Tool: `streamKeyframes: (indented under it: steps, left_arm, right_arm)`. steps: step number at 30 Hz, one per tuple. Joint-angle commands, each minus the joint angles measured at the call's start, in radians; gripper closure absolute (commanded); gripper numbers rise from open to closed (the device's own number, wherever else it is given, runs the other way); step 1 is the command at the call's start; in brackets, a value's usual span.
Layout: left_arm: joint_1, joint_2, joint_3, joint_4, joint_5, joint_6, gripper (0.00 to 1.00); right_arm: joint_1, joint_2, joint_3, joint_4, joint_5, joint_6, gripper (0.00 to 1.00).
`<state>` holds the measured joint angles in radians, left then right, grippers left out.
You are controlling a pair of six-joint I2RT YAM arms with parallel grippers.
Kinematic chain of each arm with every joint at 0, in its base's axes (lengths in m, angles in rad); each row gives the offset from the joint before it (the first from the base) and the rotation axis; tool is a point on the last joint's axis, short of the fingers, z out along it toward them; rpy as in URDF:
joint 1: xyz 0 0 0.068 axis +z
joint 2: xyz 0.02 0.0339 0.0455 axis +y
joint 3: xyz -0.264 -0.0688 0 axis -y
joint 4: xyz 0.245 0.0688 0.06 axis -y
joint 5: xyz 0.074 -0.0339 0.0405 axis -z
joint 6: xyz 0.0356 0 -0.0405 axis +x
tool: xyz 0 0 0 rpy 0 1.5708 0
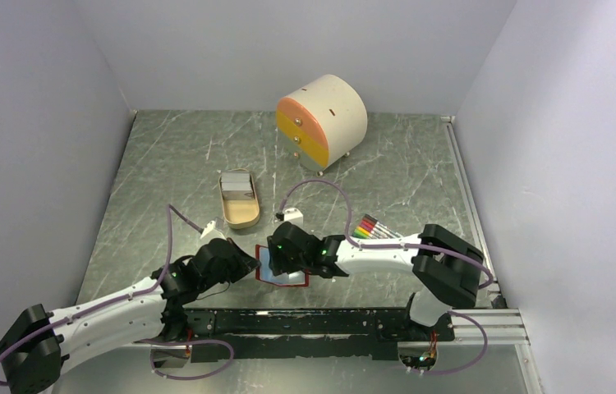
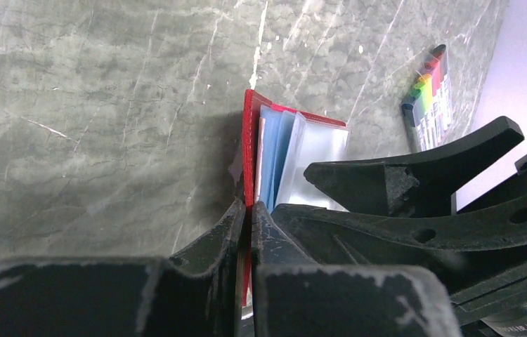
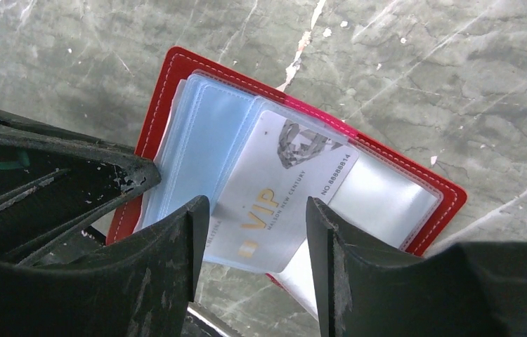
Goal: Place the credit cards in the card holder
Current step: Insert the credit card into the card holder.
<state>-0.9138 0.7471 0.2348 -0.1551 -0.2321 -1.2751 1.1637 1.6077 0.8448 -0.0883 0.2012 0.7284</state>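
Right wrist: credit card [image 3: 275, 182] sat centre frame, half inside a clear pocket of the open card holder [image 3: 204, 126].
Right gripper [image 3: 257, 205]: jaws parted astride the card, probably steering it in; real grip, couldn't tell.
Left gripper [image 2: 248, 210]: clamped on the red cover, apparently pinning it open.

Card [image 3: 275, 203] in holder [image 3: 176, 77] — tray [image 1: 241, 219] behind

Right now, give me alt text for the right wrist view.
A silver VIP card sits partly inside a clear pocket of the open red card holder, between the right hand's spread fingers, on a grey marbled table.
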Motion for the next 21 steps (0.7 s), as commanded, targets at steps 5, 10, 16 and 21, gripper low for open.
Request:
streamKeyframes:
  steps: [5, 10, 16, 21]
  left_arm:
    - [-0.007, -0.015, 0.029, -0.001, -0.001, 0.002, 0.91]
    - [-0.007, -0.020, 0.023, 0.002, -0.001, -0.001, 0.91]
    - [-0.007, 0.006, 0.026, -0.011, -0.010, -0.004, 0.91]
    - [-0.007, 0.023, 0.024, 0.011, 0.001, 0.001, 0.91]
  right_arm:
    - [0.002, -0.088, -0.007, -0.081, 0.076, 0.003, 0.44]
    - [0.002, -0.128, -0.038, -0.094, 0.066, 0.016, 0.44]
    - [0.001, -0.220, -0.093, -0.137, 0.102, 0.031, 0.44]
    - [0.001, -0.265, -0.126, -0.049, 0.066, 0.038, 0.43]
